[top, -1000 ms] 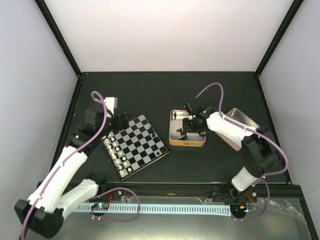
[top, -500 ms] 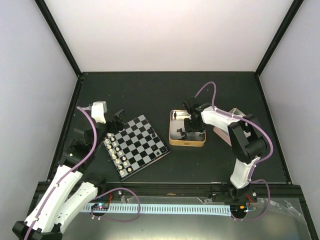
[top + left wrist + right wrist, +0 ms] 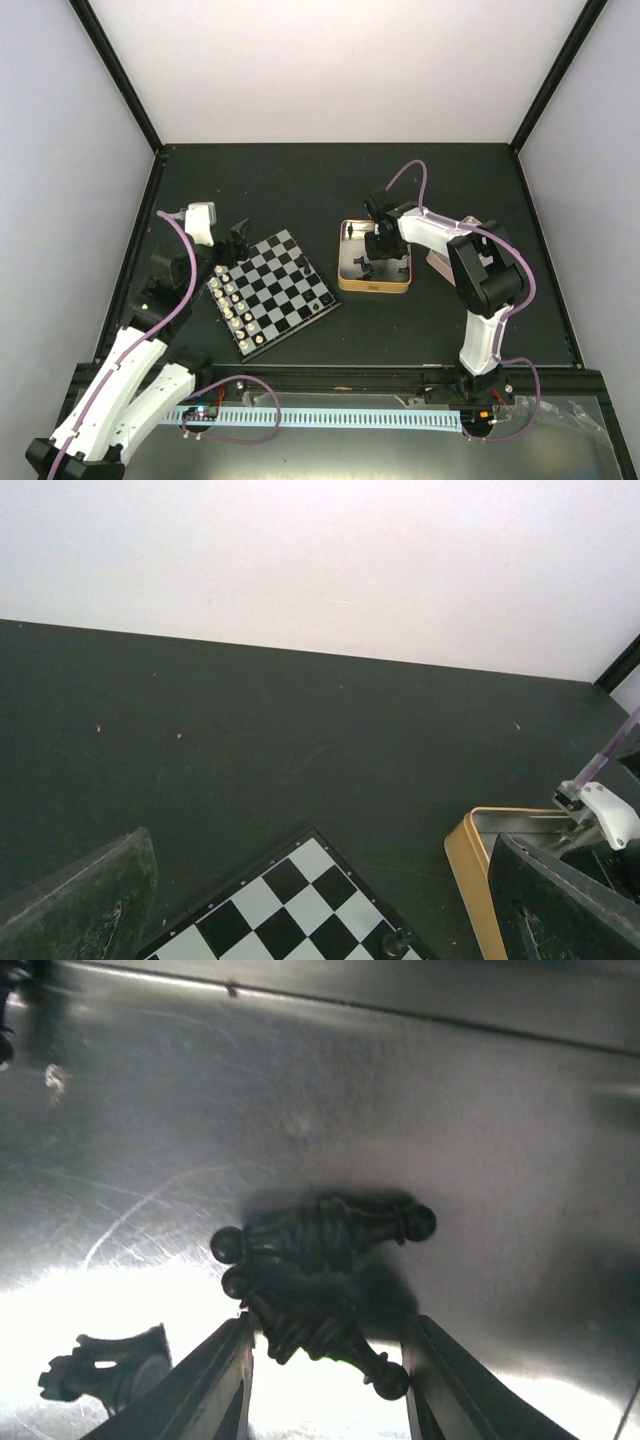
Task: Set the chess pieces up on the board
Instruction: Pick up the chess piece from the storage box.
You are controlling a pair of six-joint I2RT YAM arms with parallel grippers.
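Jaws half apart, my right claw point(image 3: 325, 1345) reaches down inside the tin point(image 3: 372, 289) and straddles a heap of black chess pieces point(image 3: 320, 1260) lying on its shiny floor. As far as I can judge, I grip none of them yet. A toppled black piece point(image 3: 108, 1375) lies beside them on the tin floor. Just left of the tin sits the board point(image 3: 275, 290). The white pieces point(image 3: 235, 305) line its side farthest from the tin, and only a couple of placed black pieces point(image 3: 322, 298) stand on the side nearest it. My left claw point(image 3: 325, 905), spread wide and empty, hangs beyond the board, well left of the tin. I reckon white is done and most of black is left.
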